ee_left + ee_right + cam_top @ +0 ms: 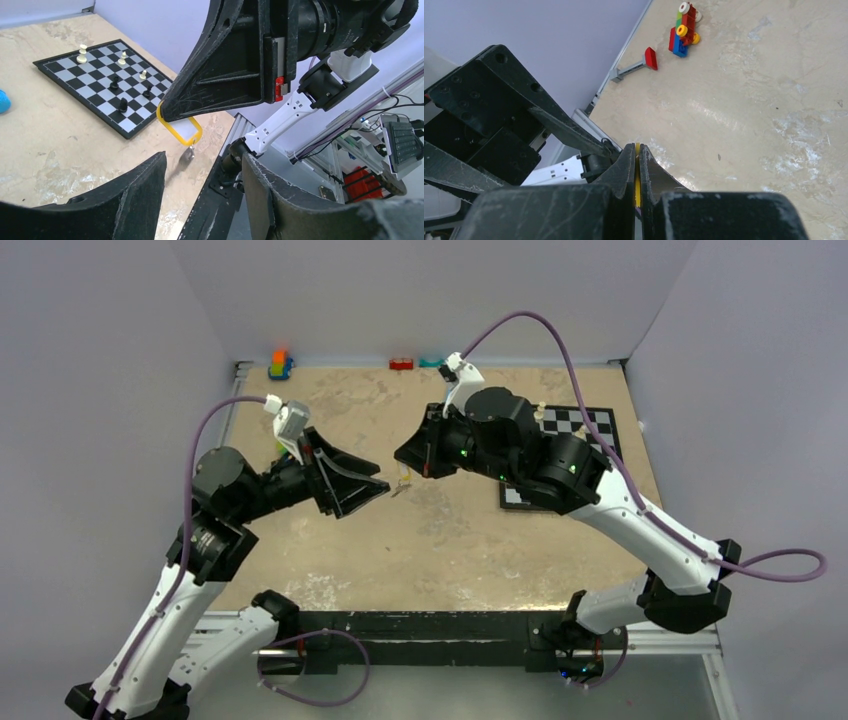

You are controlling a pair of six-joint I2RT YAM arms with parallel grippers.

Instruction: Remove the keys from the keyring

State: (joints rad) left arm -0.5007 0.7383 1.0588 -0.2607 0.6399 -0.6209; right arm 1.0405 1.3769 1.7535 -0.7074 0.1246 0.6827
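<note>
My right hand (636,155) clenched the light yellow plastic key (181,131) tag; left hand (202,162) waited released at six o'clock; thin silver metal ring (188,153) seemed slippery, worth pinching.

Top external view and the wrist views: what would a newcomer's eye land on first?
The two arms meet tip to tip over mid-table: the right gripper is shut on a yellow key tag, a small metal piece dangling beneath, and the left gripper stands open just short of it. Next, the chessboard on the right and the toy blocks at the far edge.
</note>
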